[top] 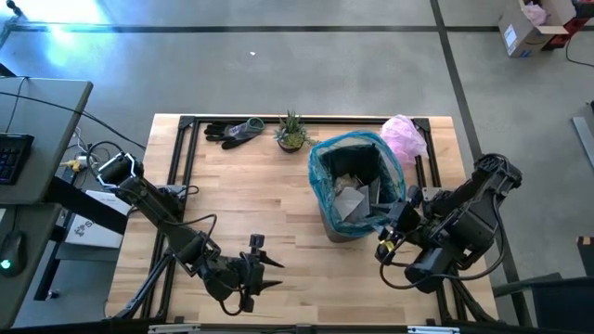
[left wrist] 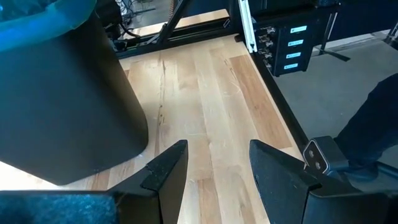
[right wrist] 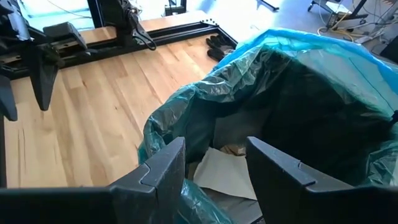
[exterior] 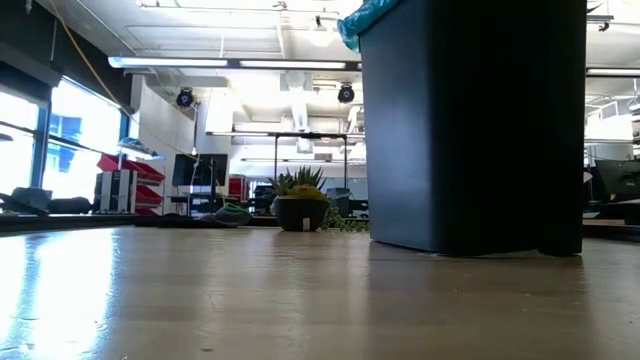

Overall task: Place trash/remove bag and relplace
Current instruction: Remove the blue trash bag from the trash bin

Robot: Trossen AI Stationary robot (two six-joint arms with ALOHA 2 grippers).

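Observation:
A dark bin (top: 345, 223) stands right of the table's middle, lined with the teal bag (top: 357, 162), whose rim is folded over the bin's top edge. Trash, mostly white paper scraps (top: 351, 199), lies inside the bag. My right gripper (right wrist: 214, 149) is open over the bag's near right rim, by the bin's near right corner in the high view (top: 394, 237), pointing into the bag at the paper (right wrist: 224, 171). My left gripper (left wrist: 214, 155) is open above bare table near the front edge (top: 264, 264), left of the bin (left wrist: 68, 106). My right gripper has a fold of the bag's rim (right wrist: 196, 202) low between its fingers. I cannot tell whether the fingers touch it.
A small potted plant (top: 291, 133), dark gloves (top: 234, 131) and a pale pink bag (top: 405, 137) lie along the far edge. A black frame rail (top: 186, 121) runs around the table. Bare wood lies between the two arms and left of the bin.

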